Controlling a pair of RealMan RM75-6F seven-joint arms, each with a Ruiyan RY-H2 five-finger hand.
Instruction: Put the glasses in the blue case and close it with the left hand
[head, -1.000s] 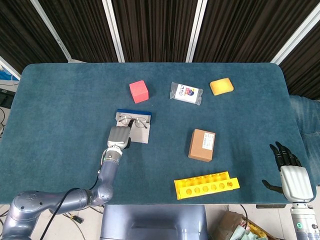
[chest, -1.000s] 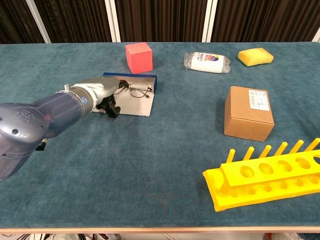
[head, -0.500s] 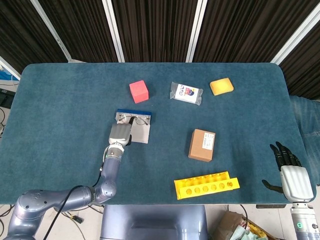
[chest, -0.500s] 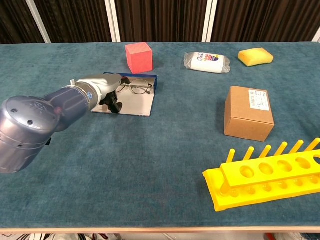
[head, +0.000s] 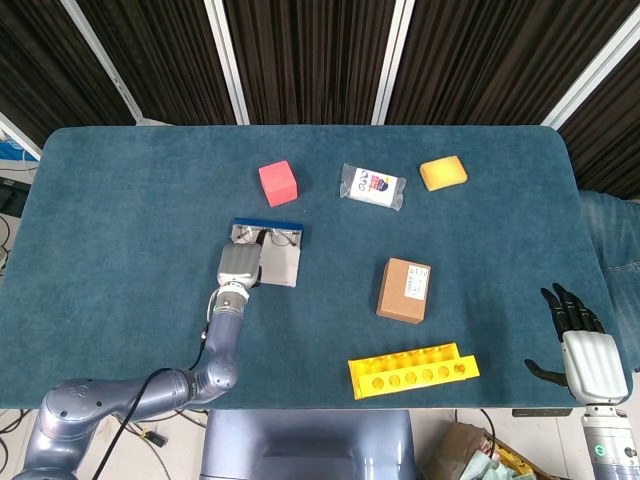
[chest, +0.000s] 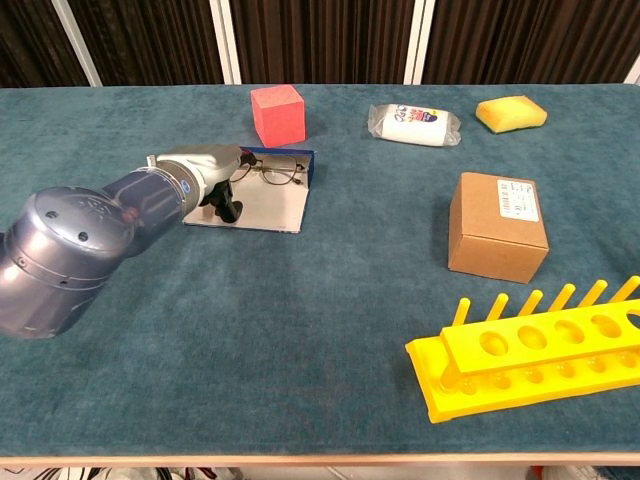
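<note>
The blue case (head: 284, 270) lies open near the table's middle left, its grey inside up and its blue rim at the far side; the chest view shows the case (chest: 268, 208) too. The wire-framed glasses (head: 281, 238) sit low over the far part of the case, next to the blue rim, and appear in the chest view as the glasses (chest: 277, 172). My left hand (head: 240, 265) pinches them by their middle; it covers the case's left edge, as the chest view's left hand (chest: 208, 176) shows. My right hand (head: 584, 352) hangs with fingers spread off the table's right front corner, holding nothing.
A red cube (head: 278, 183) stands just beyond the case. A white packet (head: 371, 186) and a yellow sponge (head: 443, 173) lie at the back. A cardboard box (head: 404, 290) sits right of the case, and a yellow tube rack (head: 413, 370) lies near the front edge.
My left hand has carried the glasses a little further away across the open case, toward its blue far rim. The right hand has stayed where it was.
</note>
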